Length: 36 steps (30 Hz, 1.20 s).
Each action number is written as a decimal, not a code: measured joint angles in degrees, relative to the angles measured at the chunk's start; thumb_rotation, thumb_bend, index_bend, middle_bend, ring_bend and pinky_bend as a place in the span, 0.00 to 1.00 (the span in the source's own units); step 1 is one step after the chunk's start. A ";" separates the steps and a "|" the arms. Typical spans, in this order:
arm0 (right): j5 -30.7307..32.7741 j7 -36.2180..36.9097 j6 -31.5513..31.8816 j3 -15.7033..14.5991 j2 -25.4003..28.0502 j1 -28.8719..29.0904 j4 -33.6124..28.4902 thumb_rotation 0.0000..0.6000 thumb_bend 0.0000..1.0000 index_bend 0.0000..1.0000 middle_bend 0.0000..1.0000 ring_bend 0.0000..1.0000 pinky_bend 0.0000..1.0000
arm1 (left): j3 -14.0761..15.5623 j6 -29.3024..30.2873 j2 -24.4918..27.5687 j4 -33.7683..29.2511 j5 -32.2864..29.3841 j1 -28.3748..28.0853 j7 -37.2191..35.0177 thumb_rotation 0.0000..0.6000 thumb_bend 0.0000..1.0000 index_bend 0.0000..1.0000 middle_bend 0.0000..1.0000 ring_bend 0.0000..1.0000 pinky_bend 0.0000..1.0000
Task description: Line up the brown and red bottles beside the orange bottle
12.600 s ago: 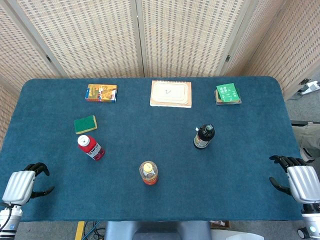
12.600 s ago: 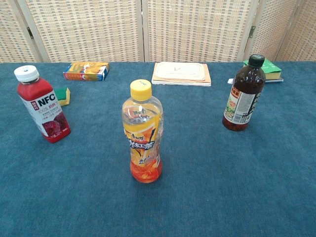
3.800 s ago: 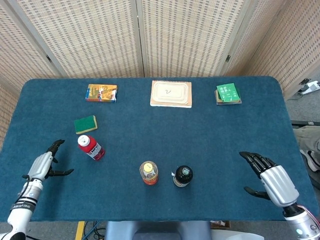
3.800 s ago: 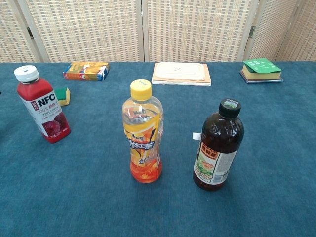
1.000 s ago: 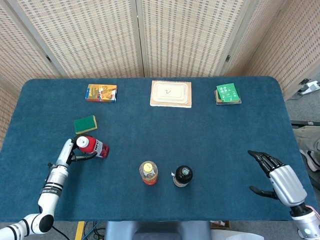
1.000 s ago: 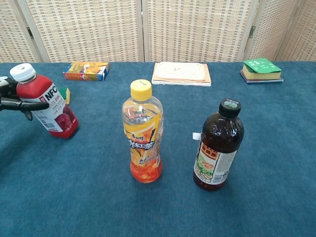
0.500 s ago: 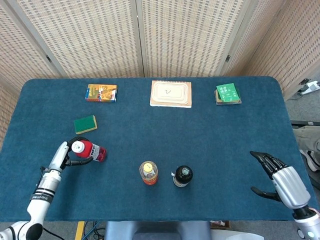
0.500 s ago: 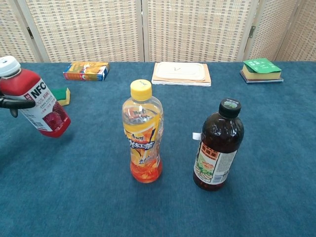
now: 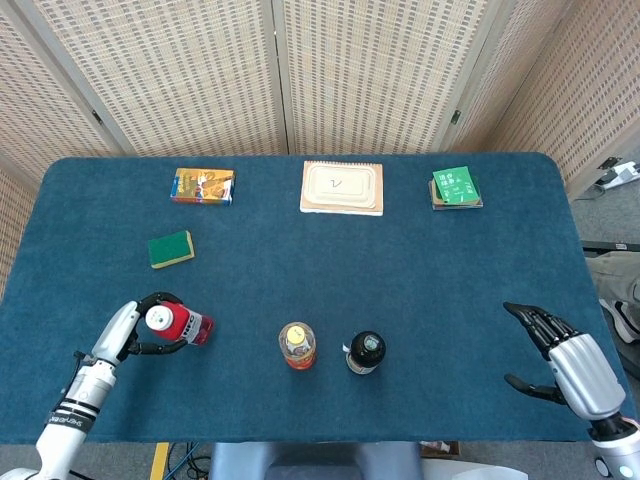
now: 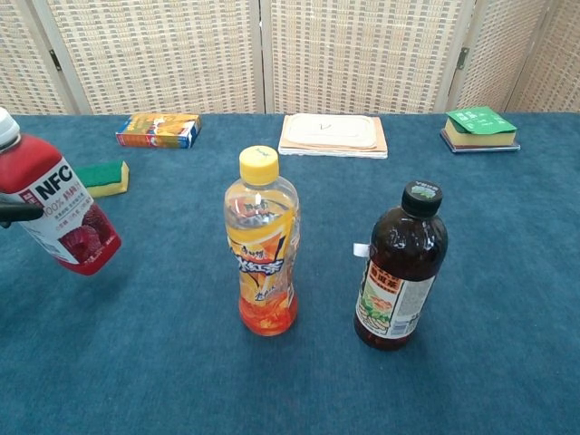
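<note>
The orange bottle (image 9: 297, 345) (image 10: 262, 256) with a yellow cap stands near the table's front edge. Just to its right stands the brown bottle (image 9: 366, 352) (image 10: 400, 268) with a black cap. My left hand (image 9: 135, 330) grips the red bottle (image 9: 173, 323) (image 10: 56, 206), which tilts with its white cap to the left; in the chest view only a dark fingertip shows at the left edge. My right hand (image 9: 568, 366) hovers open at the table's front right corner, holding nothing.
A green-and-yellow sponge (image 9: 171, 249) lies behind the red bottle. At the back of the blue table (image 9: 450, 280) lie a colourful box (image 9: 202, 186), a beige pad (image 9: 342, 187) and a green book (image 9: 456, 187).
My left hand has carried the red bottle nearer to the front edge and slightly left, still tilted. The right hand has drifted slightly inward from the corner.
</note>
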 measured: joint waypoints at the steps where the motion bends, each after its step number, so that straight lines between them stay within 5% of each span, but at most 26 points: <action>1: 0.00 0.00 -0.01 0.00 0.02 -0.02 0.01 1.00 0.00 0.09 0.19 0.18 0.37 | 0.28 0.34 0.16 -0.43 0.34 0.17 0.22 1.00 0.10 0.47 0.33 0.40 0.54; 17: -0.10 0.46 1.21 0.01 0.87 -0.83 -0.28 1.00 0.00 0.09 0.19 0.18 0.36 | 2.66 -0.12 -2.29 -3.38 0.98 -0.29 3.71 1.00 0.10 0.47 0.33 0.40 0.54; 36: -0.66 0.82 1.76 0.08 1.33 -1.26 -0.46 1.00 0.00 0.09 0.19 0.18 0.37 | 2.17 -1.05 -8.63 -3.00 -2.39 -2.44 10.41 1.00 0.10 0.47 0.33 0.40 0.54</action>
